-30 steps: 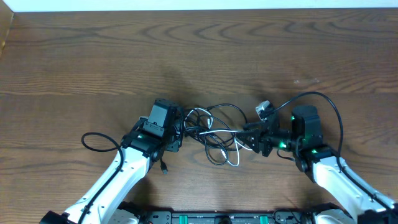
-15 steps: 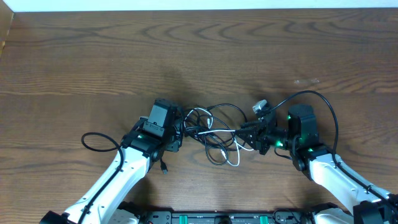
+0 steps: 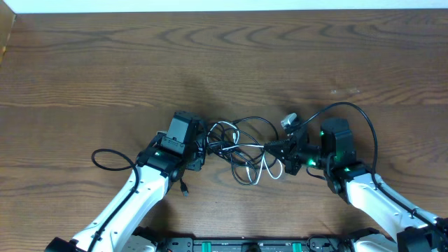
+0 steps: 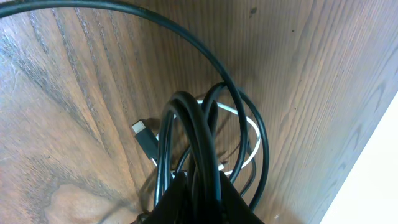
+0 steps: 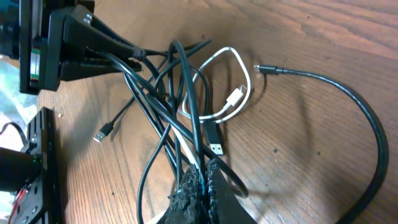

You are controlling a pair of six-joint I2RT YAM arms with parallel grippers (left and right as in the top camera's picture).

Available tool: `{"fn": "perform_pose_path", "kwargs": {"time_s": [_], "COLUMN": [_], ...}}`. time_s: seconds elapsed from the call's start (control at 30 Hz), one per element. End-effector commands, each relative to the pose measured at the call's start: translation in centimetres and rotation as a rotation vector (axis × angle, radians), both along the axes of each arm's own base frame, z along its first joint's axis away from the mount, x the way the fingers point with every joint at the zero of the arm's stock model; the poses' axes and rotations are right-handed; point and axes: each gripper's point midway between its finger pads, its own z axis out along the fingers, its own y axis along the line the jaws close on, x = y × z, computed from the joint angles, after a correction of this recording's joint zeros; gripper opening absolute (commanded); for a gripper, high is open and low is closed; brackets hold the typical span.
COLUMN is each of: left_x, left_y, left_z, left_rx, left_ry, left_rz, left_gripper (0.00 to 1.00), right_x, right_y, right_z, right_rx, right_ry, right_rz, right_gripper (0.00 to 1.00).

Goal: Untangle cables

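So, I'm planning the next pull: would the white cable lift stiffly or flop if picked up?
Probably floppy: the white cable lies in a slack, curved loop. Likely light, being thinner than the black cables. It may snag rather than slide free, since those cross it near the right hand.

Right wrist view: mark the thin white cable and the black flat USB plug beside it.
thin white cable (image 5: pixel 236 98): right wrist view, on its white plug end.
black flat USB plug (image 5: pixel 212 138): right wrist view, on the plug's black body.
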Motion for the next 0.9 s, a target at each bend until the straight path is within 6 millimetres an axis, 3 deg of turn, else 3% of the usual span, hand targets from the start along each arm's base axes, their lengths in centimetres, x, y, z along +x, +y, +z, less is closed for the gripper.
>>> {"fn": "perform_pose_path", "kwargs": {"time_s": [0.0,0.13,0.2,0.3,0.43,0.53,0.6,0.67,0.73,0.87], "left_x": [0.6,0.6,0.6,0.6,0.7,0.7,0.8,0.8,0.8,1.0], "left_y": [-0.1,-0.1,-0.1,-0.1,-0.1,0.1,0.2,0.2,0.2,0.1], "left_z": [0.6,0.6,0.6,0.6,0.6,0.6,0.6,0.6,0.6,0.8], "left_rx": [-0.001,-0.001,-0.001,-0.001,0.0,0.01,0.014,0.014,0.014,0.046], "left_ry": [-0.015,-0.015,-0.015,-0.015,-0.016,-0.02,-0.022,-0.022,-0.022,-0.049], "left_rz": [0.005,0.005,0.005,0.005,0.006,0.012,0.015,0.015,0.015,-0.048], "left_gripper": [0.13,0.13,0.13,0.13,0.13,0.13,0.13,0.13,0.13,0.14], "right_x": [0.4,0.0,0.6,1.9,2.8,3.2,3.5,3.1,2.2,-0.1], "right_y": [-0.1,-0.6,-1.8,-4.6,-9.9,-12.7,-13.6,-13.2,-11.9,-8.0], "right_z": [1.5,6.1,8.8,13.0,19.4,22.5,23.6,24.1,23.9,22.5], "right_rx": [0.047,0.19,0.244,0.297,0.36,0.384,0.396,0.397,0.397,0.375], "right_ry": [0.003,-0.018,-0.053,-0.153,-0.352,-0.468,-0.513,-0.538,-0.524,-0.505], "right_rz": [-0.008,0.039,0.006,-0.099,-0.29,-0.437,-0.506,-0.474,-0.389,-0.147], "right_gripper": [0.01,0.01,0.01,0.01,0.01,0.01,0.01,0.01,0.01,0.15]}}
